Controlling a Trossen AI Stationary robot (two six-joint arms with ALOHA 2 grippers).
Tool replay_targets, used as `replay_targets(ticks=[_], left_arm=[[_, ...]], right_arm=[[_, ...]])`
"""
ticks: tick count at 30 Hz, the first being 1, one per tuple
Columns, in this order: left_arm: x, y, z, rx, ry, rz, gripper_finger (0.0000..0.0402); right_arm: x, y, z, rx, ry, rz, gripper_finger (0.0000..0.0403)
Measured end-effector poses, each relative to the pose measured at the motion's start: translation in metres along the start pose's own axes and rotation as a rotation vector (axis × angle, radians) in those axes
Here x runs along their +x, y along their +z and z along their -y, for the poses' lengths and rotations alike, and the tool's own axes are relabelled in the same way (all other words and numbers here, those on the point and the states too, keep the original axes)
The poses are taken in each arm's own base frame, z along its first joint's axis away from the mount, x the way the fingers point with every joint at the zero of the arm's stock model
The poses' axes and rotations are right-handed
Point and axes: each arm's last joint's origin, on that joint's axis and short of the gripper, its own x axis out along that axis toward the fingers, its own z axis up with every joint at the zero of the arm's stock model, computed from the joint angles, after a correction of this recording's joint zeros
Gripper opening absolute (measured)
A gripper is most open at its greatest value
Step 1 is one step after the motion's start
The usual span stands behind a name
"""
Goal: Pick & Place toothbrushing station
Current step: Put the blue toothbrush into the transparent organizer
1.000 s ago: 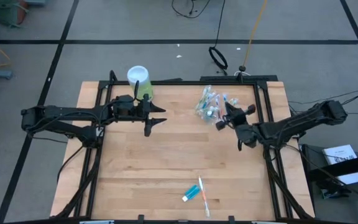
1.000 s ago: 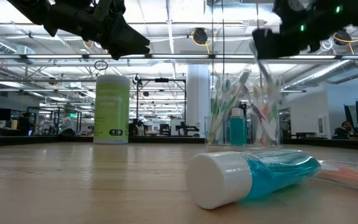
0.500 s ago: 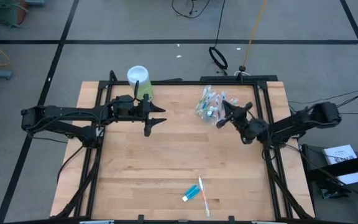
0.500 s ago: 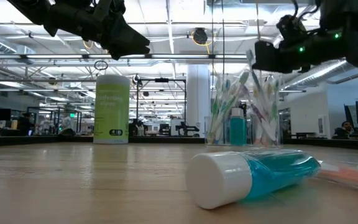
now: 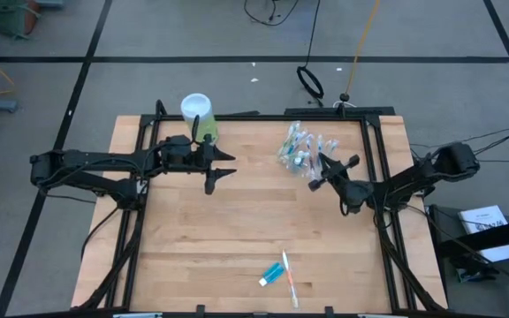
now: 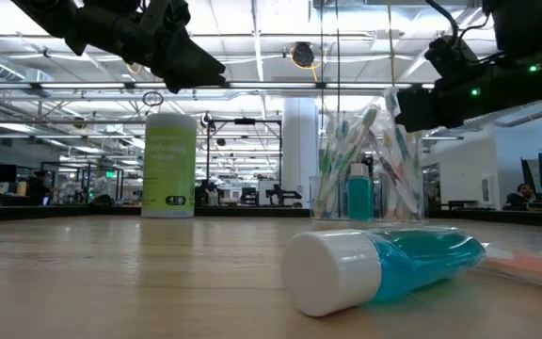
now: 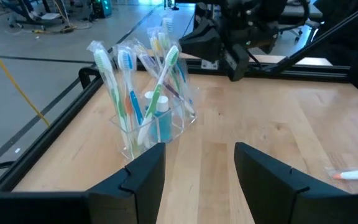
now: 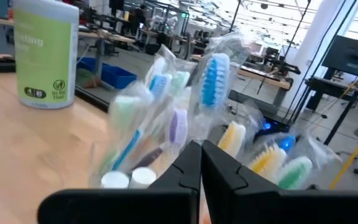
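The clear cup (image 5: 297, 150) stands upright on its base at the table's far right, packed with several wrapped toothbrushes (image 7: 132, 87) and two blue toothpaste tubes (image 6: 359, 193). My right gripper (image 5: 313, 182) hovers just right of and nearer than the cup, at the height of the brush heads (image 8: 215, 78). It is shut with nothing seen between its fingers (image 8: 201, 163). My left gripper (image 5: 232, 164) waits open above the table's far left and points toward the cup (image 7: 154, 124). A loose toothpaste tube (image 5: 271, 276) and a toothbrush (image 5: 289, 281) lie flat near the front edge.
A light-green canister with a white lid (image 5: 197, 117) stands at the far left, just behind my left gripper. The black frame rails (image 5: 374, 159) run along the table's sides. Bare wood (image 5: 237, 221) lies between the cup and the loose tube.
My right gripper has come down beside the cup while its wrist bent over, and it has stayed shut. The cup and the loose tube have kept their places.
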Motion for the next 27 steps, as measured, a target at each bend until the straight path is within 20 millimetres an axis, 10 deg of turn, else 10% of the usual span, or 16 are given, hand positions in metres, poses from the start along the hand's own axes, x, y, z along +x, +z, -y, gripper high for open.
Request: replay_targets(ticks=[27], left_arm=[[0.000,-0.001,0.000,-0.001,0.000,-0.005,0.0198]], right_arm=[[0.012,-0.026,0.004,0.104,0.030,-0.137,0.0016]])
